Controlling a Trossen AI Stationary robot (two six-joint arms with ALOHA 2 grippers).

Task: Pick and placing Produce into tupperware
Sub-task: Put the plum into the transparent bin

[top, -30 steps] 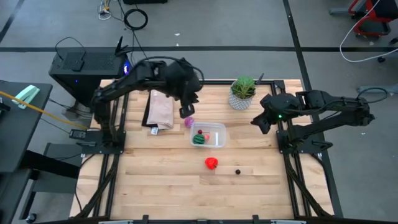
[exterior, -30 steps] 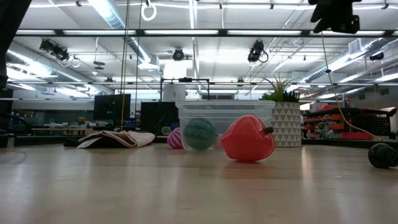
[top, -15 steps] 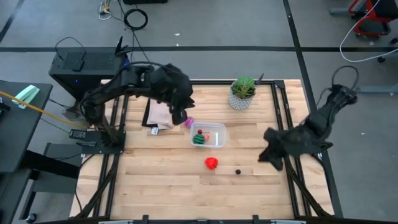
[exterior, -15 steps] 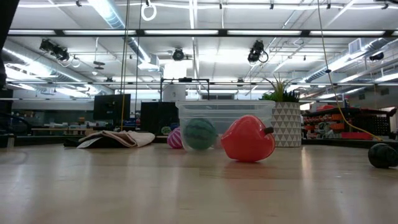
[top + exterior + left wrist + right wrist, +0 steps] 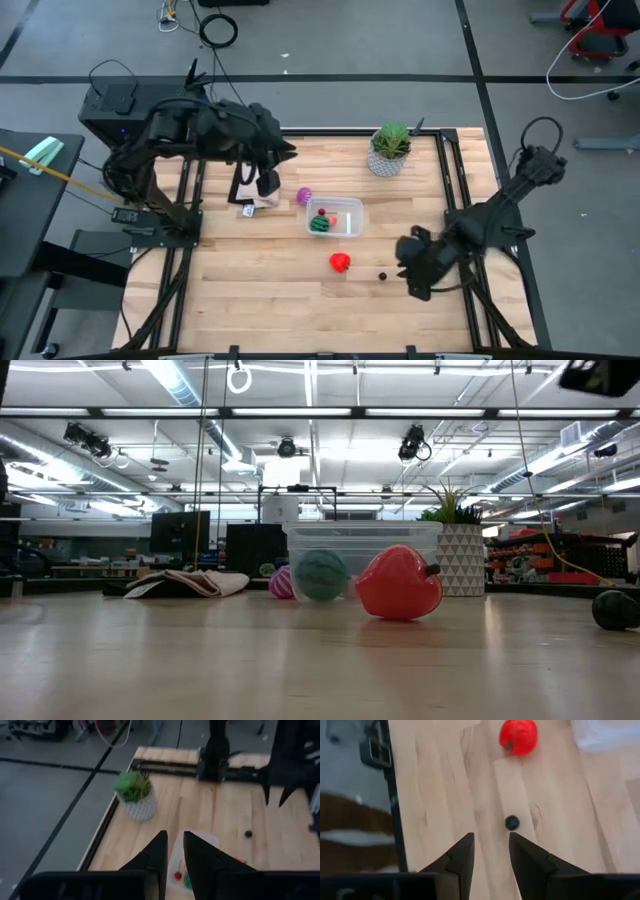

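My right gripper (image 5: 412, 275) has swung down from the far side of the desk (image 5: 260, 290) in the last second and now hangs low beside the loose pieces. Its fingers stand a little apart with nothing between them. Straight ahead of it, close, lies the small dark bit (image 5: 511, 823); farther along the same line sits the red lumpy piece (image 5: 518, 736), with a corner of the tupperware (image 5: 355, 213) beyond that.

My left gripper (image 5: 266, 180) has pulled back and now sits over the folded pinkish-tan cloth, holding nothing, its fingers a narrow gap apart. The tupperware lies ahead of it with the green striped ball (image 5: 319, 225) and a tiny red bit inside. The purple-pink ball (image 5: 303, 196) rests on the desk just outside the tub's wall.

I read this as a handover: the right arm takes the next pick, probably the dark bit, which is small enough to slip out.
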